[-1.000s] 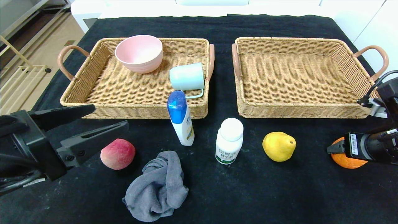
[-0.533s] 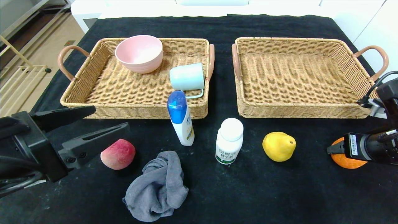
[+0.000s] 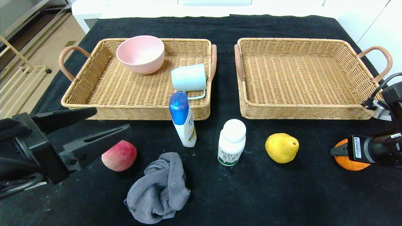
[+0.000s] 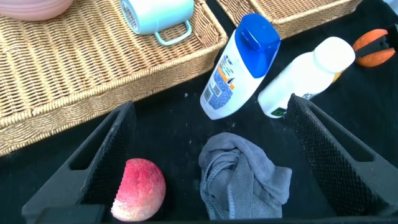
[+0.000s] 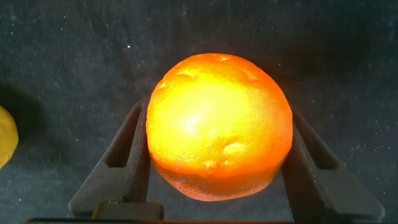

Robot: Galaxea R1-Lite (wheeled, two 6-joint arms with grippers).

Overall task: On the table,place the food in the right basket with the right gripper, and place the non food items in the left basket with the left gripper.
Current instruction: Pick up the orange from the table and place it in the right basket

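Observation:
At the table's (image 3: 267, 194) front right, my right gripper (image 3: 340, 153) is shut on the orange (image 3: 349, 165), which rests on the black cloth. The right wrist view shows both fingers pressed against the orange's (image 5: 219, 124) sides. A yellow pear (image 3: 281, 147), a white bottle with a white cap (image 3: 231, 142) and a pink-red peach (image 3: 119, 156) stand along the front. The right basket (image 3: 301, 112) holds nothing. My left gripper (image 3: 111, 118) hovers open at the front left, above the peach (image 4: 140, 190) and a grey cloth (image 4: 242, 177).
The left basket (image 3: 135, 112) holds a pink bowl (image 3: 140, 54) and a pale mug (image 3: 189, 78) lying on its side. A blue-capped white bottle (image 3: 182, 121) stands just in front of that basket. The crumpled grey cloth (image 3: 160, 188) lies near the front edge.
My right gripper's fingers have drawn in a little onto the orange and its wrist has sunk slightly. The left arm and all other objects have stayed put.

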